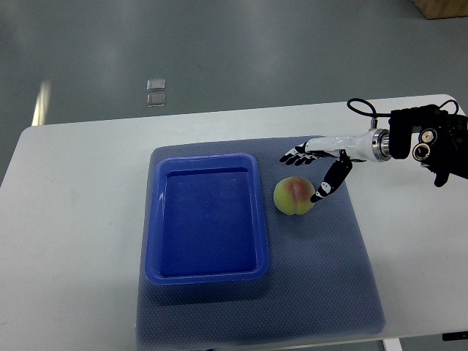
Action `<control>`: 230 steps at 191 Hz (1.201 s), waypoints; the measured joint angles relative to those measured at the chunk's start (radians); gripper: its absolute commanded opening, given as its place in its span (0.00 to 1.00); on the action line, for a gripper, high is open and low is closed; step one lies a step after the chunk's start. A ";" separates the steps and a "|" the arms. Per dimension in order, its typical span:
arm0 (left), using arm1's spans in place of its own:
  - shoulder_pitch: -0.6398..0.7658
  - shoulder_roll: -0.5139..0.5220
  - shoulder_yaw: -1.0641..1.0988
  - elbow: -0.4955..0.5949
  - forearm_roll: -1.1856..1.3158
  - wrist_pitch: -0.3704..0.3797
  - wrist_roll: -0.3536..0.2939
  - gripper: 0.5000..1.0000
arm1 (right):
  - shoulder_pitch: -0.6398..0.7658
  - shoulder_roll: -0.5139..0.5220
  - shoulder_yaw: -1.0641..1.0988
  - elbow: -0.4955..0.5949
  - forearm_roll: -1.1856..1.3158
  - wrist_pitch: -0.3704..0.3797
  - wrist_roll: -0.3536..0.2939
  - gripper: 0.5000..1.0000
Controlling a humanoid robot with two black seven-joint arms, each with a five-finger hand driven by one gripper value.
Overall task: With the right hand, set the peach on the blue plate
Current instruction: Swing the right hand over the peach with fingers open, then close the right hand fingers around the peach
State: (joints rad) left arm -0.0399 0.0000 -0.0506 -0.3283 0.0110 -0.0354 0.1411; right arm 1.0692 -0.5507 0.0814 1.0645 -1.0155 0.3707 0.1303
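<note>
A yellow-green peach point(295, 196) with a pink blush lies on the grey-blue mat, just right of the blue plate point(207, 272), a deep rectangular tray with nothing in it. My right hand point(306, 174) reaches in from the right edge and hovers right by the peach. Its fingers point(295, 156) spread out past the peach's far side and the thumb point(327, 185) comes down at its right side, close to or touching it. The hand is open and holds nothing. My left arm does not show.
The grey-blue mat point(329, 278) covers the middle of the white table point(73, 241). The table's far edge runs along the top, with grey floor beyond. A brown box corner point(442, 9) shows at the top right.
</note>
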 measured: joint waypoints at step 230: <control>0.000 0.000 0.000 0.009 0.000 0.001 0.000 1.00 | -0.106 0.052 0.014 -0.016 -0.006 -0.134 0.099 0.27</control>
State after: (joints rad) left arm -0.0399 0.0000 -0.0507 -0.3190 0.0106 -0.0348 0.1411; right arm 0.9627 -0.4990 0.0951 1.0487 -1.0216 0.2369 0.2288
